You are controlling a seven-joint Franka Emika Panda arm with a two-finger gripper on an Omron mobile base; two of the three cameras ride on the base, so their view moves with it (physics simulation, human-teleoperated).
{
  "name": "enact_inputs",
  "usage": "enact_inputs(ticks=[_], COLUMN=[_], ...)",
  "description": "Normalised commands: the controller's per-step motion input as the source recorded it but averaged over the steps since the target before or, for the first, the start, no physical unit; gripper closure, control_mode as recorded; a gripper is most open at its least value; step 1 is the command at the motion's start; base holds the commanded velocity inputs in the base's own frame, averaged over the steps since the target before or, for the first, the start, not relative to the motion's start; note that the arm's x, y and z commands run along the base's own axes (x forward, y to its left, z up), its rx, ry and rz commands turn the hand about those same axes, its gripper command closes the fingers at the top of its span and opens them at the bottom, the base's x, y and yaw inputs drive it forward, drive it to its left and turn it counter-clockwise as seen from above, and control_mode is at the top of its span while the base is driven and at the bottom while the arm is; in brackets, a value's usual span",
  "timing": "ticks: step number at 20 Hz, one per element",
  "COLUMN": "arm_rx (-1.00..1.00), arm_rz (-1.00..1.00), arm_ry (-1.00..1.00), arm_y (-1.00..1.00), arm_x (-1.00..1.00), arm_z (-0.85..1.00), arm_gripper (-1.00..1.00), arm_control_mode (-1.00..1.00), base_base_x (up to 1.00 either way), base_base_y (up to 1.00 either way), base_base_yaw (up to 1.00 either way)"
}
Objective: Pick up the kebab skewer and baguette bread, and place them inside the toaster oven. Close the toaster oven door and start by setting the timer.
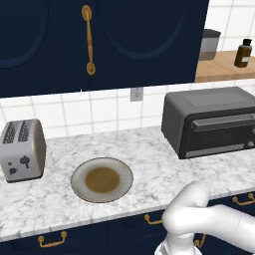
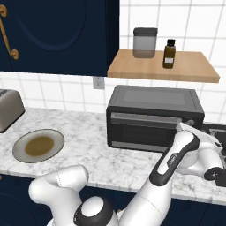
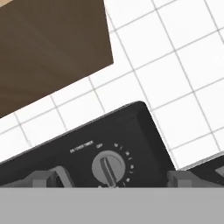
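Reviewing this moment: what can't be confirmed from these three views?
- Inside of the toaster oven: its door is shut, and the window shows nothing, so skewer and bread cannot be confirmed in either base view.
- Timer knob: the markings around it are too small to read in the hand view, so its setting is unclear.
- Tool: fingertips in view just above the grey band at the bottom; they stand wide apart either side of the knob, contact unclear.

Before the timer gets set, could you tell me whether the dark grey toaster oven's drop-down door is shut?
Shut: the dark grey toaster oven's door stands upright against the front, its grey handle bar along the top.
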Motion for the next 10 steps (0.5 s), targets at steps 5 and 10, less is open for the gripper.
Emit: enact_inputs(ticks=[5,10], arm_rx=[0.0,0.02], arm_rz=[-0.12,0.0], arm_ry=[0.0,0.01], arm_y=[0.0,0.02], arm_x=[0.04,0.06], arm_z=[0.0,-0.03], arm_gripper=[-1.0,-1.0], arm_control_mode=[-1.0,-1.0], base_base_x=[0.0,0.0], base_base_y=[0.0,0.0], base_base_yaw=[0.0,0.0])
